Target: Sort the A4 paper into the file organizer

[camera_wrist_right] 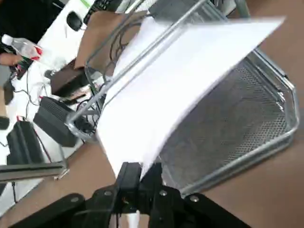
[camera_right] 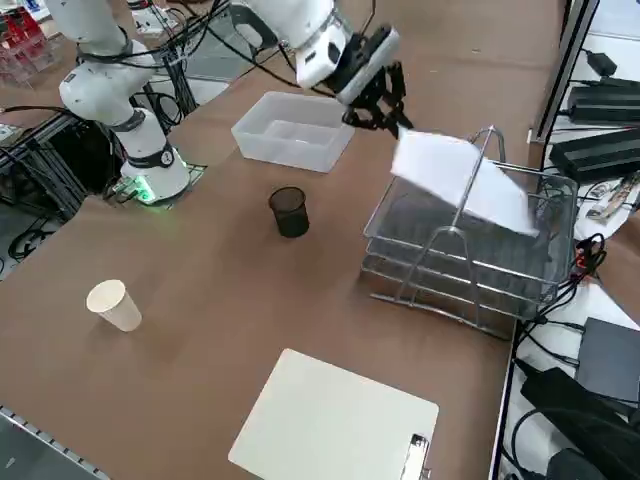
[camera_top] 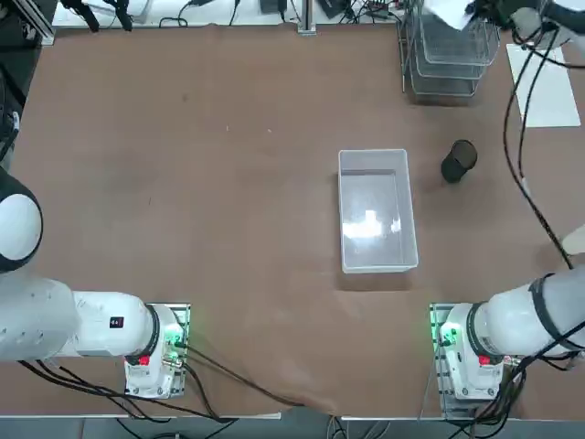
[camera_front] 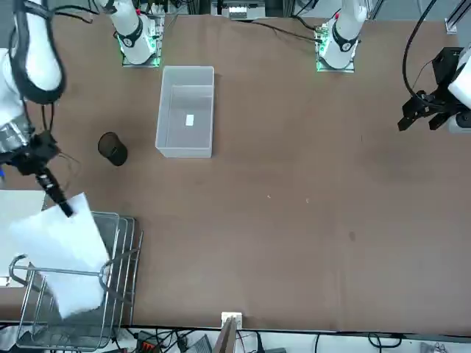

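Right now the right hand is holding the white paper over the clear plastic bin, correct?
Not quite. The right hand does hold the A4 paper, but over the file organizer, not the clear bin. The right side view shows it.

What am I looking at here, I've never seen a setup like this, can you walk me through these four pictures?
These are four views of one moment: from overhead, from across the table, from the robot's right side, and from a camera on the working arm's wrist. Two white robot arms are bolted to a brown table. The right arm's right gripper, its jaws shut, pinches one edge of a white A4 paper and holds it slanted over the top tray of a wire-mesh file organizer. The sheet is not yet lying in the tray. Also on the table: a clear plastic bin, a small black mesh cup, a paper cup and a white clipboard with a metal clip.
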